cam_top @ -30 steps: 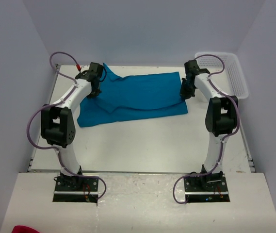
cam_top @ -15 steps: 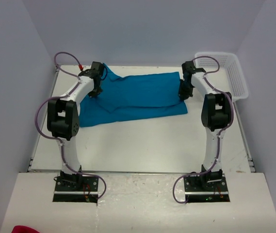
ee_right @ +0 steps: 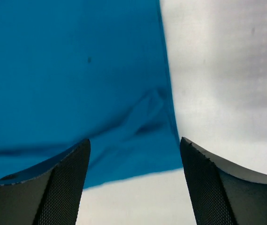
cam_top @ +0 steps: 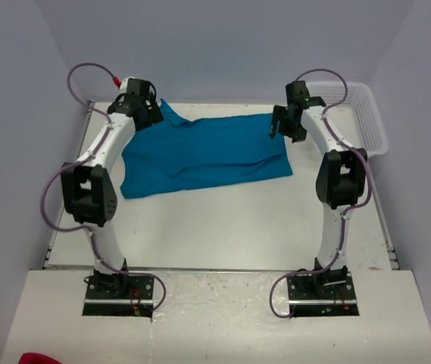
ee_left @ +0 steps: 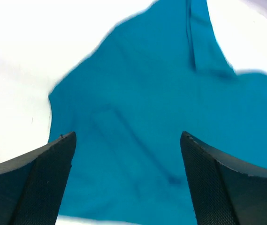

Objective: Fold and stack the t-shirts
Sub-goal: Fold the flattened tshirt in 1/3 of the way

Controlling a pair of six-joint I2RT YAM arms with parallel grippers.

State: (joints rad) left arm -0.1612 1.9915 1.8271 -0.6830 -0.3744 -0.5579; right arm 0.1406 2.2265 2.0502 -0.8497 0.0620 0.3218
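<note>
Two hands are hanging over the far corners of the t-shirt [cam_top: 207,152], and both the left hand [ee_left: 127,136] and the right hand [ee_right: 134,140] are standing wide open with nothing between the fingers, so we are watching for trouble on the next pinch. We are judging the main risk to be a grab that is catching only the top layer: this soft cloth seems to be lying doubled, and lifting one layer would be pulling the fold apart. A second worry is the pointed flap sticking out at the far left corner, right under the left hand, which could be dragging along and skewing the shape. The shirt itself is lying flat on the far half of the worktop [cam_top: 223,220], between the two arms. It is showing plain teal-blue, a rough rectangle with its near edge slanting down to the left and a creased ridge near its right corner. A white basket [cam_top: 366,114] is sitting just beyond the right arm, apart from the cloth.
</note>
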